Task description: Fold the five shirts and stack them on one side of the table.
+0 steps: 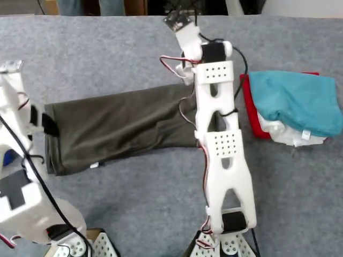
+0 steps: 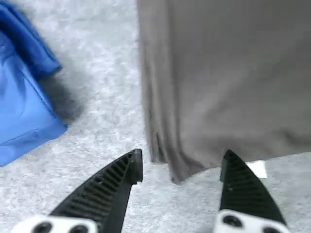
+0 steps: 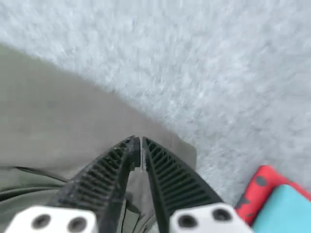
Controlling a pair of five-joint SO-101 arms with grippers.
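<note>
In the middle of the grey table (image 1: 107, 53) lies the dark shirt (image 1: 118, 128), folded into a long strip. The right gripper (image 3: 141, 143) sits at one end of the strip, right at the edge of the cloth. Its jaws are pressed together. They may be pinching a bit of the cloth, but that is hard to see. The right arm (image 1: 222, 150) stretches across this end of the shirt. At the other end, the left gripper (image 2: 182, 162) hangs just above a corner of the dark shirt with its jaws spread wide. They hold nothing. A blue shirt (image 2: 19, 111) lies near that corner. Past the right arm, a teal shirt (image 1: 295, 101) lies on a white shirt (image 1: 284, 134) and a red shirt (image 1: 252, 107).
</note>
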